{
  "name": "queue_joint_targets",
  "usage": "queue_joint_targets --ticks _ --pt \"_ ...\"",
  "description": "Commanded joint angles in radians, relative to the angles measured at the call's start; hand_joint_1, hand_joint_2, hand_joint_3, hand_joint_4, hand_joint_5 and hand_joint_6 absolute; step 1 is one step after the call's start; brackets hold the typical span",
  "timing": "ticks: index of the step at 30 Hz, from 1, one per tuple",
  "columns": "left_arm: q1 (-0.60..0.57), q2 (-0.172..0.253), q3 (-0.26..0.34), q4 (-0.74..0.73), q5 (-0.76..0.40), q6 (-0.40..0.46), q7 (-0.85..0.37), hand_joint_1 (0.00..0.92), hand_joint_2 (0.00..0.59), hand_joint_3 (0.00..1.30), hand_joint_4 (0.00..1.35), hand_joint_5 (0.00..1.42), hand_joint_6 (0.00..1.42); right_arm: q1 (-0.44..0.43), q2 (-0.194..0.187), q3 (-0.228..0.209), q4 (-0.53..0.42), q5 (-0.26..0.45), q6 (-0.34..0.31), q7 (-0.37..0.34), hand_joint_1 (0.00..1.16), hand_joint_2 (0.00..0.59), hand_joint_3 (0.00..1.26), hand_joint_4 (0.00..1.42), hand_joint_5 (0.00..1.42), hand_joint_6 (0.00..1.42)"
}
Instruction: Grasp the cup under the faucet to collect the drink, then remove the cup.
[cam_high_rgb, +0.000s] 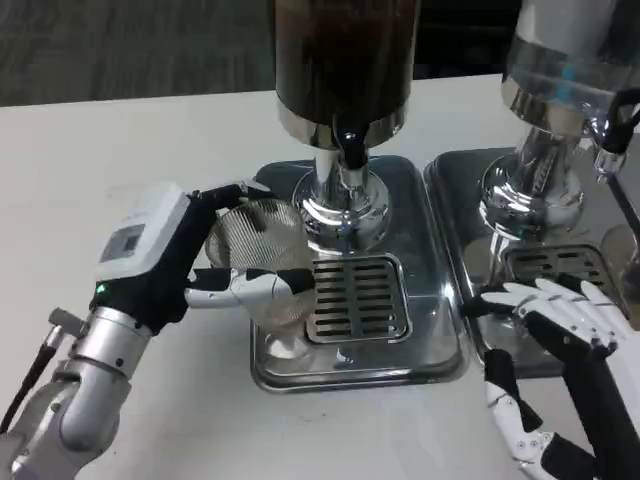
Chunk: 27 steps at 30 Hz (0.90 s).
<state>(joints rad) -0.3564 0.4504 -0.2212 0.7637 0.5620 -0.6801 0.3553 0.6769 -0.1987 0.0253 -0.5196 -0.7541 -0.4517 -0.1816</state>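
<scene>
A clear ribbed plastic cup (262, 240) sits at the left side of the steel drip tray (420, 350), left of the slotted grate (358, 298). My left hand (190, 262) grips it, with fingers wrapped around its front and back. The cup stands to the left of the black faucet (352, 150), which hangs from the dark drink dispenser (345, 60) above the chrome pedestal. My right hand (560, 330) hovers with fingers spread over the edge of the second tray at the right, holding nothing.
A second dispenser (560, 90) with a clear tank stands at the right on its own steel tray (460, 190) with a grate (555, 268). White table (120, 150) lies to the left and in front.
</scene>
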Motion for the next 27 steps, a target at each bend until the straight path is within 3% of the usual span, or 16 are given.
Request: queue_joint_targets --ticks 1,27 --pt "-0.052 0.003 -0.01 0.034 0.002 -0.026 -0.002 0.731 0.0 0.67 0.78 1.05 1.42 0.021 0.026 0.022 -0.017 -0.031 0.007 -0.028 0.52 0.574 0.43 0.31 0.24 0.11" --pt "-0.211 -0.1 -0.138 0.229 0.067 -0.024 0.053 0.736 0.0 0.67 0.78 1.05 1.42 0.114 0.089 0.082 -0.053 -0.123 0.024 -0.124 0.5 0.585 0.44 0.32 0.25 0.13"
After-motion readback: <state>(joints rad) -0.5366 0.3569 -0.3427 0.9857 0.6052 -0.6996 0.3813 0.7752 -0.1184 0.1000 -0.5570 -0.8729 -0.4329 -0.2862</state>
